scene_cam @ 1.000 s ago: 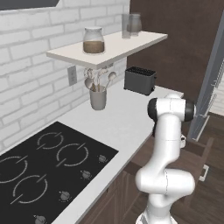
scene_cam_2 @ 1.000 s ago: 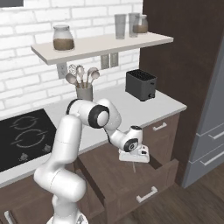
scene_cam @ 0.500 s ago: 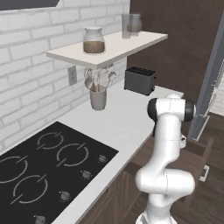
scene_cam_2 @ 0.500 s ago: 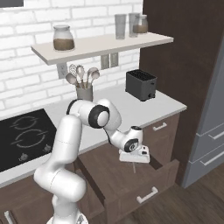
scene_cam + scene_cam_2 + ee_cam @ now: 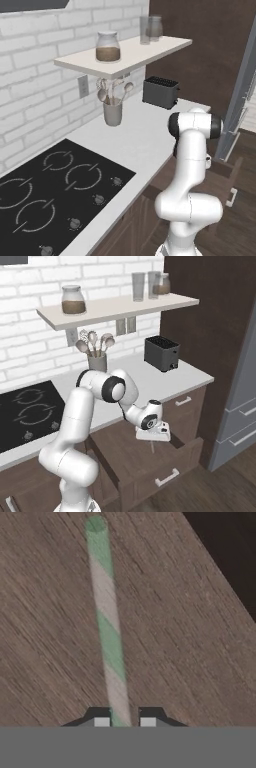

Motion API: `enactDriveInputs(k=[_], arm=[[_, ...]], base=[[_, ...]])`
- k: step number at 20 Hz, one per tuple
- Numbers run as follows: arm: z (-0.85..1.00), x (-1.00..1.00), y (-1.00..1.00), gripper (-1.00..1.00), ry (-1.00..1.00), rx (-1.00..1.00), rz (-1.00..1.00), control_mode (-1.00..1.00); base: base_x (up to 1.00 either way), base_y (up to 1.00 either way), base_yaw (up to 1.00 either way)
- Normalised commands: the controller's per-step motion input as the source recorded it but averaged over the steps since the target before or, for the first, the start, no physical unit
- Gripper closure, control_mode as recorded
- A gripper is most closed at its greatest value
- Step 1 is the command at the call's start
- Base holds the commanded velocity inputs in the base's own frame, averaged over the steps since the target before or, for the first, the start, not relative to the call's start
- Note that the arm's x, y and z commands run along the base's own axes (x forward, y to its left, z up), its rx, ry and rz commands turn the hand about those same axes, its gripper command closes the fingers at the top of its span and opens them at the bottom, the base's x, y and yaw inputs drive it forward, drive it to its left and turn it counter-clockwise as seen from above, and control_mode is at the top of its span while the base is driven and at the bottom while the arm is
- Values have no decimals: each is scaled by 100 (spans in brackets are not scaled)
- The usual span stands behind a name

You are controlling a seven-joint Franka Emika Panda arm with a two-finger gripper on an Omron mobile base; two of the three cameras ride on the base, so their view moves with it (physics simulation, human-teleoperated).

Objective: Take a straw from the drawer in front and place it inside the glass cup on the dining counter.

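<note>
Pincer unmoved, clamped on one straw over one drawer.

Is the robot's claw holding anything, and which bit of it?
Yes: the claw is shut on one end of the thin green-and-white striped straw.

The straw is banded in pale green and whitish grey. The drawer is dark brown wood with a streaked grain and a silver handle. The arm is white with dark joints. The tabletop is plain white, the hob black with thin grey rings. The wall is white brick. The toaster is black, the utensil holder grey. The jar on the white shelf holds something brown.
</note>
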Motion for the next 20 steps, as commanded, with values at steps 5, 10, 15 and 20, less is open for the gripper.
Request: enactDriveInputs(k=[5,10,15,20], arm=[[-100,-32,-3,100,0,2,0,-100],[-100,-41,-3,100,0,0,0,-100],[-100,-51,-24,100,0,1,0,-100],[-100,-48,-9,100,0,0,0,-100]], base=[[0,0,0],[0,0,0],[0,0,0],[0,0,0]])
